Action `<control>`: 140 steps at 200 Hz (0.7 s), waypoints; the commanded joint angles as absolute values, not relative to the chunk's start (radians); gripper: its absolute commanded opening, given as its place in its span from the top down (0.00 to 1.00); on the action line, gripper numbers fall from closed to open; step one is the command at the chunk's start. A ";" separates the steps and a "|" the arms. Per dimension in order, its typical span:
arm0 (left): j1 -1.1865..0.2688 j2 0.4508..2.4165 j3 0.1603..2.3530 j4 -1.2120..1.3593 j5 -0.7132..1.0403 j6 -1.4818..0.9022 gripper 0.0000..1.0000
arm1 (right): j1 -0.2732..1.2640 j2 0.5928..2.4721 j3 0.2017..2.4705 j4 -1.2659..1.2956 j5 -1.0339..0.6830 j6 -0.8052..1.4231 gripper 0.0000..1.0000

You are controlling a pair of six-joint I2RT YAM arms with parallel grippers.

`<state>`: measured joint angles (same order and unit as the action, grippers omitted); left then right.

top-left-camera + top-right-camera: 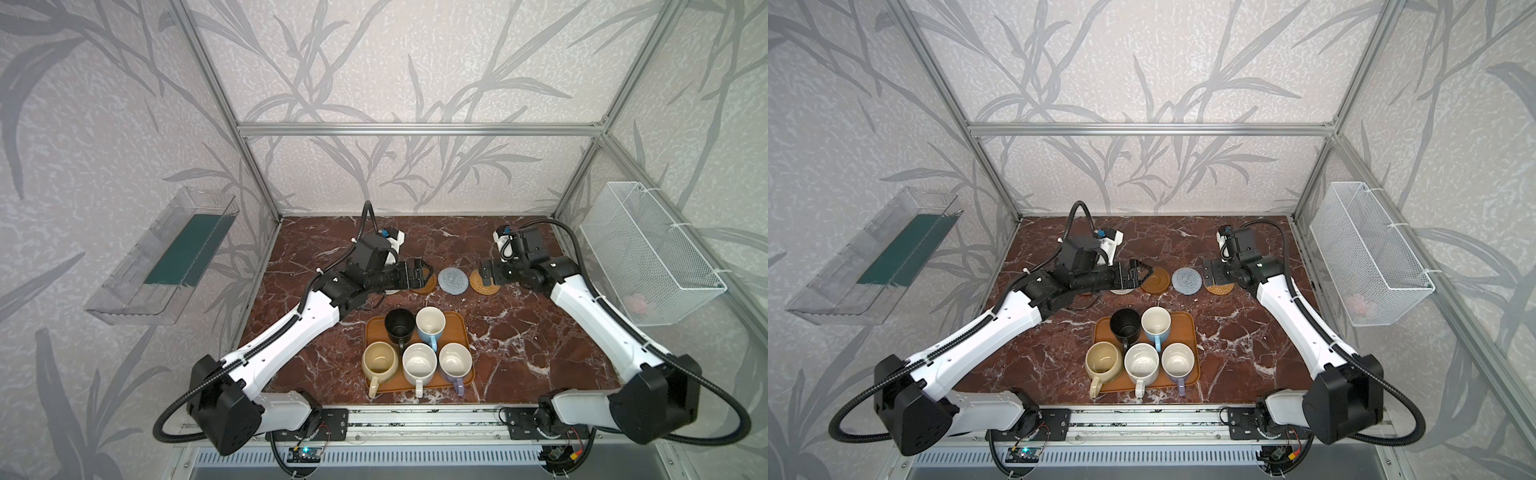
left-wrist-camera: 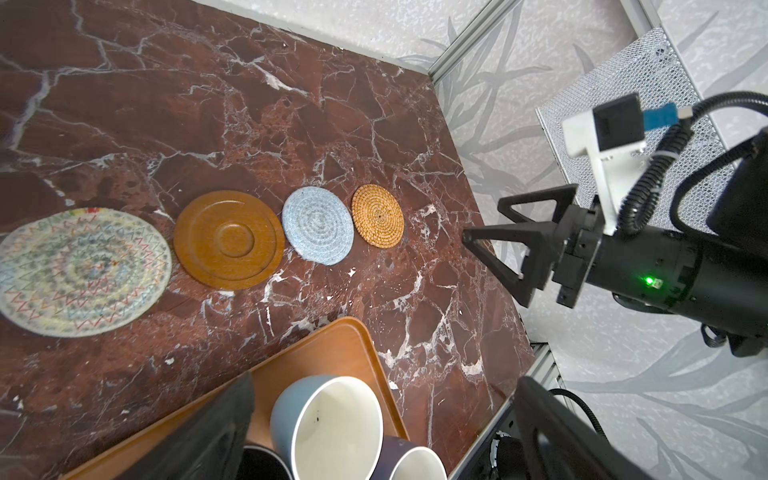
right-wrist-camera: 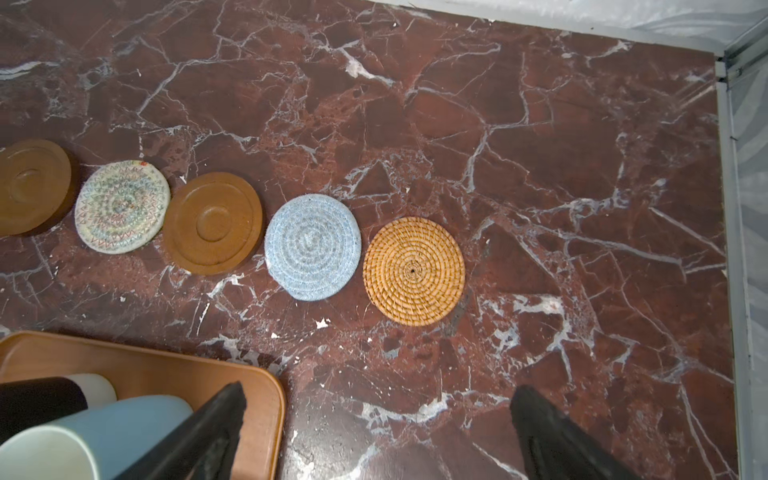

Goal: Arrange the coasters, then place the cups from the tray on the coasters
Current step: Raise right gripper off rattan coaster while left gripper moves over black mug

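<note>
Rattan, woven and brown coasters (image 3: 311,247) are laid in a row beyond the tray (image 1: 457,322), one seat per cup. All five cups (image 1: 419,365) are seated on the tray. The left gripper (image 1: 428,275) and right gripper (image 1: 484,274) are spread wide, empty.

A red-brown marble surface (image 1: 519,332) with white veins sat inside an aluminium frame (image 1: 415,129). The walls (image 1: 415,62) carried grey leaf wallpaper. A clear bin (image 1: 162,257) hung on the left wall, a white wire basket (image 1: 648,253) on the right.
</note>
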<state>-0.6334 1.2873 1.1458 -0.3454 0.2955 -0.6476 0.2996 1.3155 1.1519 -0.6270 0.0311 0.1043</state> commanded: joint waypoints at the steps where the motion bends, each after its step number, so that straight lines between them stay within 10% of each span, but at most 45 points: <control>1: -0.627 1.232 1.123 -0.452 0.250 -0.666 0.01 | 0.296 1.239 1.099 -0.630 -0.091 0.125 0.01; 140: -0.714 1.088 1.010 -0.806 0.135 -0.705 0.32 | 0.524 0.943 0.907 -0.566 -0.245 0.419 0.00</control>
